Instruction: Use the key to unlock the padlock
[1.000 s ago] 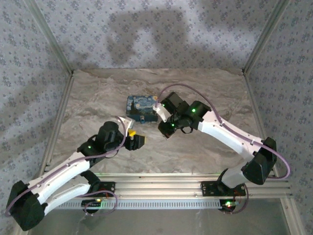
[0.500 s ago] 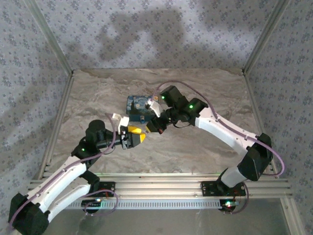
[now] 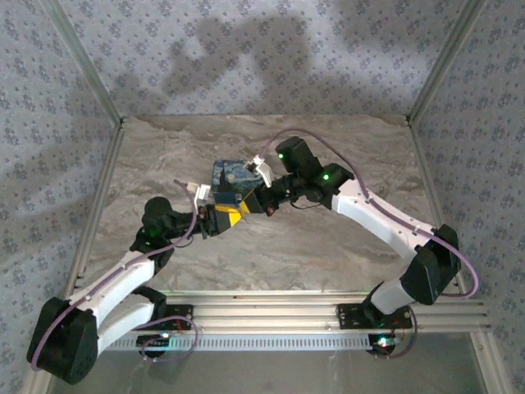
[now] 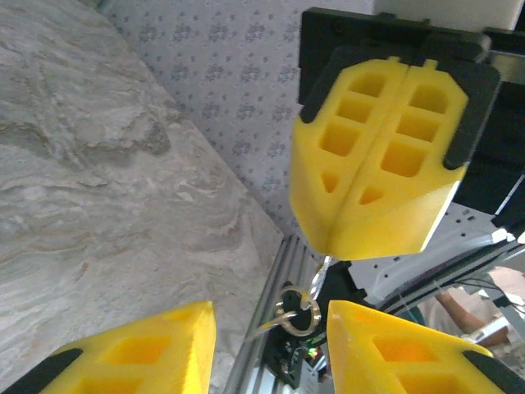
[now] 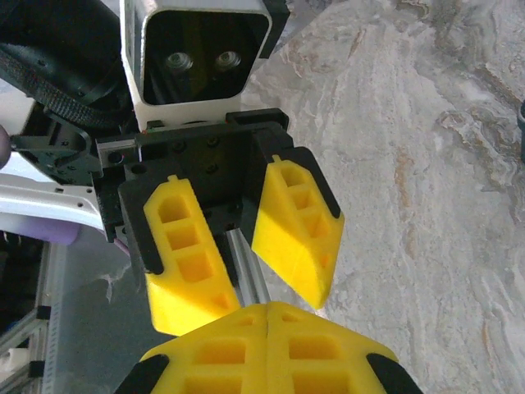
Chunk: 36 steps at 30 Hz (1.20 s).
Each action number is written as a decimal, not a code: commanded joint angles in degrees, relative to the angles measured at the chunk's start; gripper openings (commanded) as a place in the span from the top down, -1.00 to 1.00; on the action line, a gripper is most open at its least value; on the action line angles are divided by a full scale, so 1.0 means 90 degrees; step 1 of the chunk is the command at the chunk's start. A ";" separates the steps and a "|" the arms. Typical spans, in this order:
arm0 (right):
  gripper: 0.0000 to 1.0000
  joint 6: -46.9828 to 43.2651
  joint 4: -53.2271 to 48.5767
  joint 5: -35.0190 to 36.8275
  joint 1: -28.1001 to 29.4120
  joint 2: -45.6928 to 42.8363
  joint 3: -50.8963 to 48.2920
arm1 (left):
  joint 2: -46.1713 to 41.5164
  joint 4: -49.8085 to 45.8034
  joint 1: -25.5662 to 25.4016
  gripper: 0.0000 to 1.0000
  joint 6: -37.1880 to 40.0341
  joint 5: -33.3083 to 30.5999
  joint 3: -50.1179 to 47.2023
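Left gripper (image 3: pixel 227 219): yellow ribbed fingers (image 4: pixel 139 353) partly open, nothing between them. Sits left of table centre, facing the other gripper tip to tip.

Right gripper (image 3: pixel 255 203): yellow fingers (image 4: pixel 373 156) pressed flat together, clenched on the key (image 4: pixel 322 269). A thin metal sliver sticks out of the closed tips, with a small split ring (image 4: pixel 297 311) hanging at its end. In the left wrist view, key and ring lie level with the gap between the left fingers; whether they are actually inside it cannot be told.

Left wrist camera (image 5: pixel 197 51): white housing with two lenses, mounted above the open fingers, seen from the right wrist.

Box (image 3: pixel 233 177): dark-blue block with light swirl print, lying on the table (image 3: pixel 344 246) just beyond both grippers, near the middle. The right gripper's body overlaps its right edge from above; contact cannot be told.

Table surface: grey-beige marble pattern.

Walls (image 3: pixel 246 74): pale patterned panels around the table, carrying the arms' shadows.
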 commanded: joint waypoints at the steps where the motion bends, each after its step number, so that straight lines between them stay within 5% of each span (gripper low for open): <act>1: 1.00 0.0218 0.0161 -0.0204 -0.0028 -0.0114 0.0011 | -0.0046 0.0448 0.0019 0.22 -0.0119 0.0335 0.0295; 11: 1.00 0.0416 0.0348 -0.0190 -0.0025 -0.0258 -0.0158 | -0.0055 0.0049 -0.0020 0.42 -0.0081 0.0510 0.0603; 18: 1.00 0.0541 0.0596 -0.0110 -0.0003 -0.0301 -0.0151 | -0.0034 -0.0053 -0.0157 0.83 -0.0058 0.0406 0.0629; 25: 1.00 0.0729 0.0650 -0.0009 -0.0113 -0.0152 0.0024 | -0.0049 -0.1102 -0.0138 0.52 0.0513 0.0334 0.1021; 29: 1.00 0.0741 0.0639 0.0098 -0.0139 -0.0243 -0.0163 | 0.0032 -0.0899 -0.0135 0.65 0.0446 0.0325 0.0918; 33: 1.00 0.0905 0.0942 0.0084 -0.0160 -0.0147 -0.0180 | -0.0039 -0.0947 -0.0128 1.00 0.0537 0.0225 0.0857; 36: 1.00 0.1078 0.1184 0.0038 -0.0153 -0.0040 -0.0134 | -0.0182 -0.1057 -0.0118 1.00 0.0621 0.0126 0.0808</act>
